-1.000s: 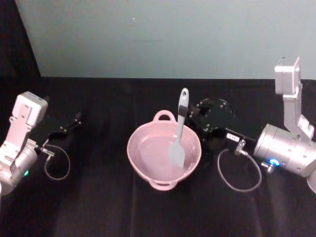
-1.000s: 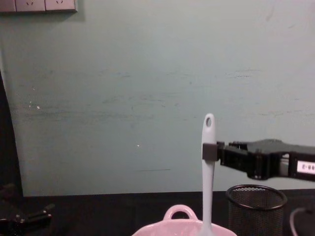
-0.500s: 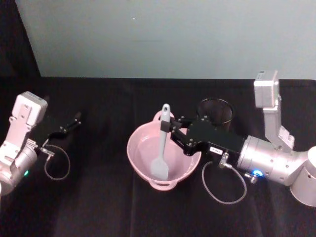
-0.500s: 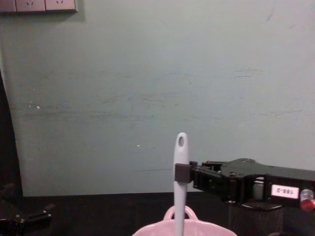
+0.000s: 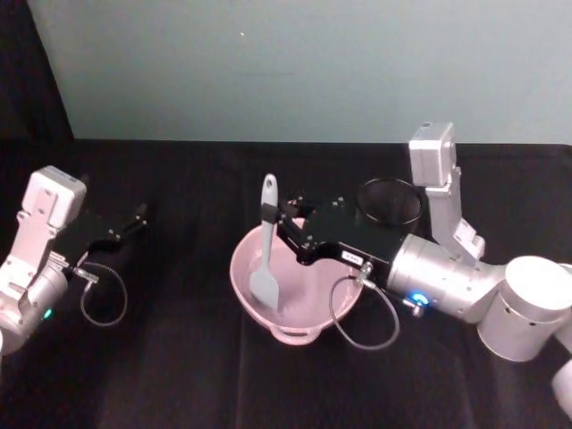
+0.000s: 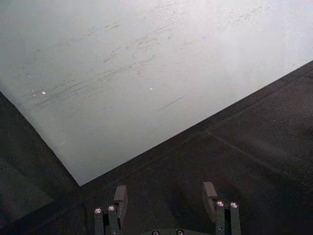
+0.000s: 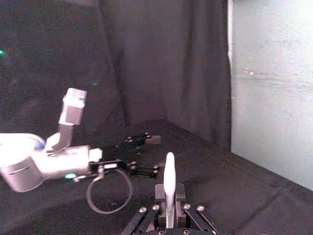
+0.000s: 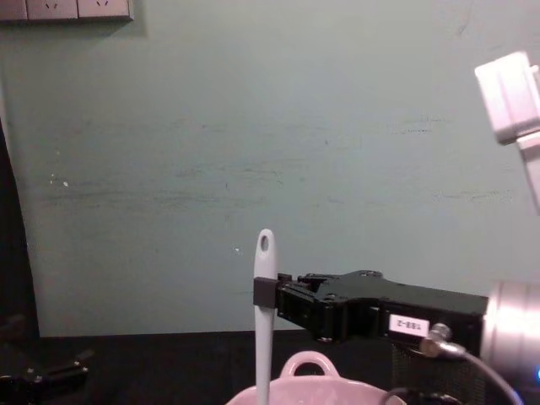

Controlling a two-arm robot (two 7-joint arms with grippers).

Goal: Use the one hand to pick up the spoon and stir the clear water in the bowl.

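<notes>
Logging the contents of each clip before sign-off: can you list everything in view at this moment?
spoon: 1, white, upright, blade down inside the bowl, handle gripped near its top
bowl: 1, pale pink, middle of the table
mesh cup: 1, black, behind the bowl toward the robot's right
table cover: 1, black, under everything
wall: 1, pale green, behind the table
wall sockets: a row cut off by the edge, white, high on the wall at the robot's left
right pincer: 1, black, above the bowl, shut on the spoon handle
left pincer: 1, black, open, idle at the table's left side
</notes>
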